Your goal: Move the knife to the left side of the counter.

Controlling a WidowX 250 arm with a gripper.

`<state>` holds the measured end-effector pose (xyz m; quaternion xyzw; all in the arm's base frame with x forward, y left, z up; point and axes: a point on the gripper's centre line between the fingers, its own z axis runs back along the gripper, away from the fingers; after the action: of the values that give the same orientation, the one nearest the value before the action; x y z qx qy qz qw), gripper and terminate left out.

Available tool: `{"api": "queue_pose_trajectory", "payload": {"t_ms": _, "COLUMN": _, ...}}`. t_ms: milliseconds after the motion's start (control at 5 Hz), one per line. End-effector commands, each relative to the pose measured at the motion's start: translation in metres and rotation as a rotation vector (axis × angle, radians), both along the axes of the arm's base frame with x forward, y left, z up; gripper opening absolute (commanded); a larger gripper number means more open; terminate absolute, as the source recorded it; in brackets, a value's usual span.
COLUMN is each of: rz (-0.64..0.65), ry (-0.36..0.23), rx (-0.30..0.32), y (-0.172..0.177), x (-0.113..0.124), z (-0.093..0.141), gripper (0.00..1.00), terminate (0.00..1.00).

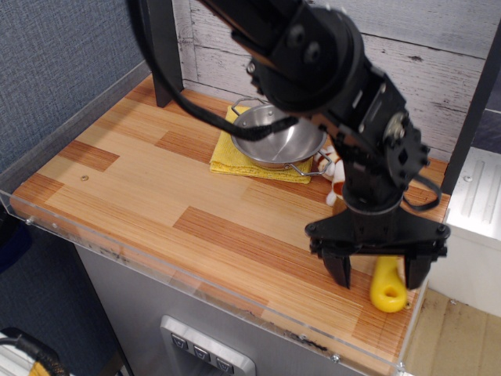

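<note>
The knife's yellow handle (387, 287) lies near the front right corner of the wooden counter (156, 188), its holed end toward the front. Its blade is hidden behind the gripper. My black gripper (378, 276) hangs low over the handle with its jaws open. One fingertip (342, 275) is left of the handle and the other is at its right side. I cannot tell whether either finger touches the handle.
A metal bowl (278, 137) sits on a yellow cloth (225, 153) at the back middle. A small white and orange object (333, 168) shows behind the arm. A black post (160, 47) stands at the back left. A clear acrylic rim (196, 286) edges the counter.
</note>
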<state>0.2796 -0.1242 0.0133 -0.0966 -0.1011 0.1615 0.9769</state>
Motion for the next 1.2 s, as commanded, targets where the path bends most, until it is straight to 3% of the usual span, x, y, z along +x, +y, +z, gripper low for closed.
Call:
{"api": "queue_pose_trajectory", "payload": {"t_ms": 0, "rz": -0.017, "ry": -0.029, "rx": -0.008, "y": -0.01, "x": 0.01, "z": 0.004, "gripper": 1.0, "terminate": 0.0}}
{"api": "queue_pose_trajectory", "payload": {"t_ms": 200, "rz": -0.017, "ry": -0.043, "rx": -0.022, "y": -0.013, "x": 0.007, "z": 0.002, "gripper": 0.0, "terminate": 0.0}}
{"api": "queue_pose_trajectory", "payload": {"t_ms": 800, "rz": -0.031, "ry": -0.034, "rx": -0.02, "y": -0.015, "x": 0.003, "z": 0.009, "gripper": 0.0, "terminate": 0.0}}
{"api": "queue_pose_trajectory", "payload": {"t_ms": 1000, "rz": -0.028, "ry": -0.059, "rx": -0.041, "y": -0.015, "x": 0.003, "z": 0.023, "gripper": 0.0, "terminate": 0.0}}
